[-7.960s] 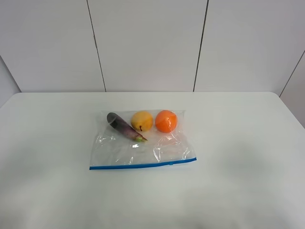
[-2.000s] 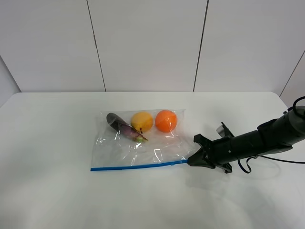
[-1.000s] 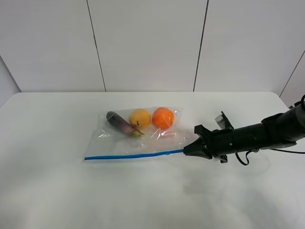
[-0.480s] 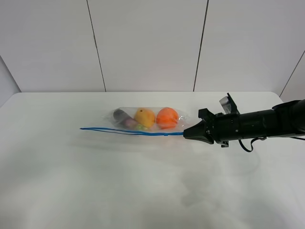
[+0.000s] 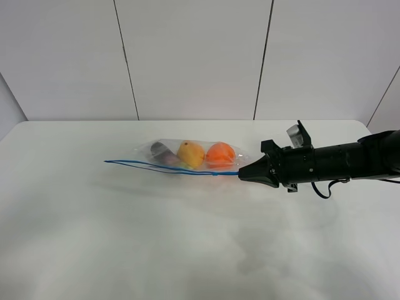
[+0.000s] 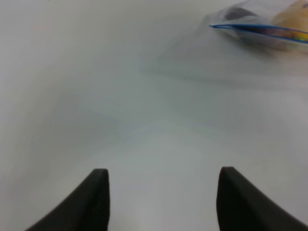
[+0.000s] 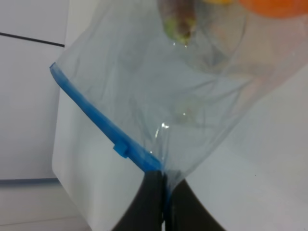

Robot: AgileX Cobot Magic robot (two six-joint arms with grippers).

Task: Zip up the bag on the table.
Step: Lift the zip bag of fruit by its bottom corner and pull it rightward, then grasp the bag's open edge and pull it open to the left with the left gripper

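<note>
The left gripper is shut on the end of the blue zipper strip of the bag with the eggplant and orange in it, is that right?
Not quite: the right gripper, not the left, is shut on the end of the blue zipper strip of the bag, as the right wrist view shows. The left gripper is open over the table, away from the bag.

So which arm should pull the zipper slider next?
Probably the left: the left pincer is open and free, with the bag ahead, while the right pincer is busy pinching the bag's blue zipper strip at its corner.
</note>
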